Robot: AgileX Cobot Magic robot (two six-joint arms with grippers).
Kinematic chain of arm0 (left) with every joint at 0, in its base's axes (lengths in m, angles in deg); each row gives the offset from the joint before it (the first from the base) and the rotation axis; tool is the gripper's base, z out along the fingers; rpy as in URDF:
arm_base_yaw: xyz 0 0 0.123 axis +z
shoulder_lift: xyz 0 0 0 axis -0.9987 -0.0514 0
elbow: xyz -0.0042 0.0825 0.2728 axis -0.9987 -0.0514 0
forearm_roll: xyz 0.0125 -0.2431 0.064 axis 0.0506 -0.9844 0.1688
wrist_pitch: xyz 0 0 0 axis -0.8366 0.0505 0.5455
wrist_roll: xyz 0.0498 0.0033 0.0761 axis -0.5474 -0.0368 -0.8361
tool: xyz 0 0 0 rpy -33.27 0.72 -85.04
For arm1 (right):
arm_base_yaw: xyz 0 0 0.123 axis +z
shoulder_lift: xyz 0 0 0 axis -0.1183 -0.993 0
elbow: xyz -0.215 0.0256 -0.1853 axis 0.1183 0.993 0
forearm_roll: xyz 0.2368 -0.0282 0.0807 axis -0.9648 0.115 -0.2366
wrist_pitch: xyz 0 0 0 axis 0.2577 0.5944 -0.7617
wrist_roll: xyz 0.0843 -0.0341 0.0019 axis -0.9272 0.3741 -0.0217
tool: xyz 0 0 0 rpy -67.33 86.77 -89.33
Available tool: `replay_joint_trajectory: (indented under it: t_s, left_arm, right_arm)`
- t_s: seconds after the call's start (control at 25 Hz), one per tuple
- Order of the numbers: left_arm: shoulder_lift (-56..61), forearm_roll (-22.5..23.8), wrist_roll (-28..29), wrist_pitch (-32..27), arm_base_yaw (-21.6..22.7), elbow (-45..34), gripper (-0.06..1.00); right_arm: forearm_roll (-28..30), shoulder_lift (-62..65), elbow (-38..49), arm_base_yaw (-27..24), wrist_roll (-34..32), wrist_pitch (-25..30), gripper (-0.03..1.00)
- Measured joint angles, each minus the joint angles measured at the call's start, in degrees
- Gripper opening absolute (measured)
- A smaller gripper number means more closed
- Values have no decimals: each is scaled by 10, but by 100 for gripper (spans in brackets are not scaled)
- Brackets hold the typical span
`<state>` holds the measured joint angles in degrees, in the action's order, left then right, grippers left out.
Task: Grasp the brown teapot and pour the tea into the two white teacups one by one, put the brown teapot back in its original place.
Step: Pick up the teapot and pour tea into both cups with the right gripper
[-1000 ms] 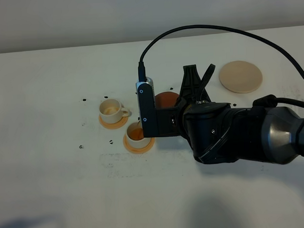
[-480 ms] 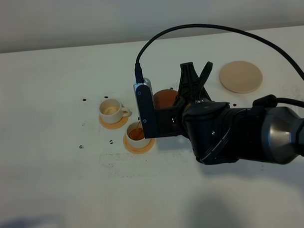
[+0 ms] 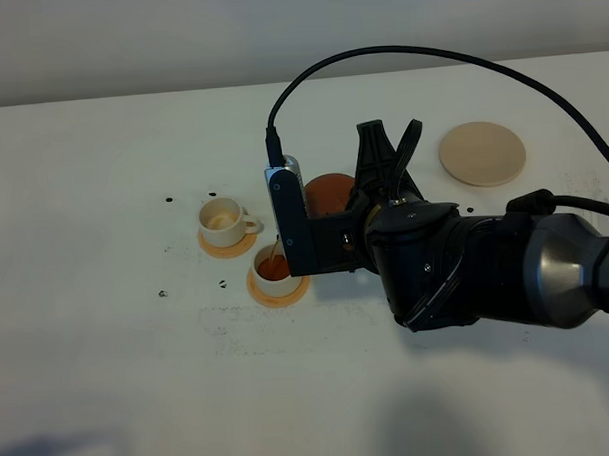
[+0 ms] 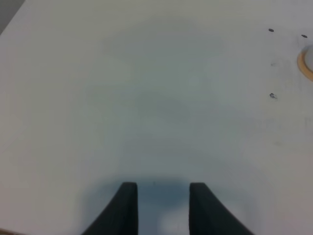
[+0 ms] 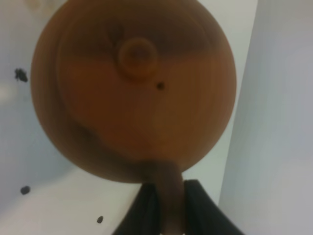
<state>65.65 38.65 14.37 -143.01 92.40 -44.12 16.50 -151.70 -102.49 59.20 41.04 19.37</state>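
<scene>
Right pincer (image 5: 168, 208), gripping the teapot (image 3: 326, 192) handle, has tipped it further; tea (image 3: 276, 259) now fills the nearer cup (image 3: 272, 275). Left pincer (image 4: 159, 205) ajar, empty.

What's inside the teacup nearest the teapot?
Reddish-brown tea sits in that teacup, on an orange coaster. Part of its rim and the spout of the brown teapot are hidden behind the arm.

Middle blocked, left side open
Right arm (image 3: 466, 267), held teapot (image 3: 328, 192), far teacup (image 3: 222, 219) and near teacup (image 3: 274, 272) crowd the desk (image 3: 90, 376) centre; left of them it lies bare.
</scene>
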Motion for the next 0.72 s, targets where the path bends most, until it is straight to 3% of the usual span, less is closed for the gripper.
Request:
replay_joint_trajectory:
  t_s: [0.72]
  left_arm:
    - [0,0,0,0,0,0,25]
  right_arm:
    - [16,0,-6,0,0,12,9]
